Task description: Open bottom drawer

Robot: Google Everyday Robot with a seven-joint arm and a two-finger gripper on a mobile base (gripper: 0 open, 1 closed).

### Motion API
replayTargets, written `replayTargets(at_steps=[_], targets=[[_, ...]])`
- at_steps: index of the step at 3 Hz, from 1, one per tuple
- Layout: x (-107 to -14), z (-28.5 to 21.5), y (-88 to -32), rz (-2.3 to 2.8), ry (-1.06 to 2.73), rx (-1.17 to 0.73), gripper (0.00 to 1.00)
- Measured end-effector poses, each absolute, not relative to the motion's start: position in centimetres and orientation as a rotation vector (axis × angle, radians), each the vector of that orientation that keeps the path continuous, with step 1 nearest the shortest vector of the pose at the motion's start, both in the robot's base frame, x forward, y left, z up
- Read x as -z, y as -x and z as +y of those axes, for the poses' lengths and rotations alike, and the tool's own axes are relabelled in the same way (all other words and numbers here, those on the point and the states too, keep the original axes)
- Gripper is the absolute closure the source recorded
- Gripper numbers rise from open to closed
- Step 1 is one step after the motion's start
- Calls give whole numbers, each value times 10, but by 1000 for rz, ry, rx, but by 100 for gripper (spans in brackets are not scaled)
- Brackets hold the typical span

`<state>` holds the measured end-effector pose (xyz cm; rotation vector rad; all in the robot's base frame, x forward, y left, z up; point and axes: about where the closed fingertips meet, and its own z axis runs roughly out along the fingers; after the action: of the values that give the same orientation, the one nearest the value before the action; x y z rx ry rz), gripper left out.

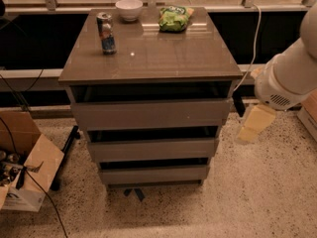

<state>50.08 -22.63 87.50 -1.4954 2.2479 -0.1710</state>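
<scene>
The bottom drawer (153, 174) is the lowest and narrowest-looking of three taupe-grey fronts on the cabinet (148, 58). Its flat, handleless front sits in line under the middle drawer (152, 149) and the top drawer (151, 114), with a dark gap above it. My gripper (251, 128), cream-coloured, hangs below the white arm (287, 76). It is to the right of the cabinet at about middle-drawer height, apart from it. It is above and to the right of the bottom drawer and holds nothing that I can see.
On the cabinet top stand a can (106, 32), a white bowl (129, 9) and a green snack bag (174, 18). An open cardboard box (25, 177) sits on the floor at the left. A white cable (255, 38) hangs at the right. A box edge (309, 113) shows at far right.
</scene>
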Motion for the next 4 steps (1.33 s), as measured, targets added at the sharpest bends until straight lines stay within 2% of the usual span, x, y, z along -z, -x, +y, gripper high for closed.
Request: replayTargets(at_steps=[2,3,4], targets=[[-855,-218,-503,2279,1497,186,0],[-829,-201,-506,2248,1539,146,0],[-785,-178,-505,2199,1603,28,0]])
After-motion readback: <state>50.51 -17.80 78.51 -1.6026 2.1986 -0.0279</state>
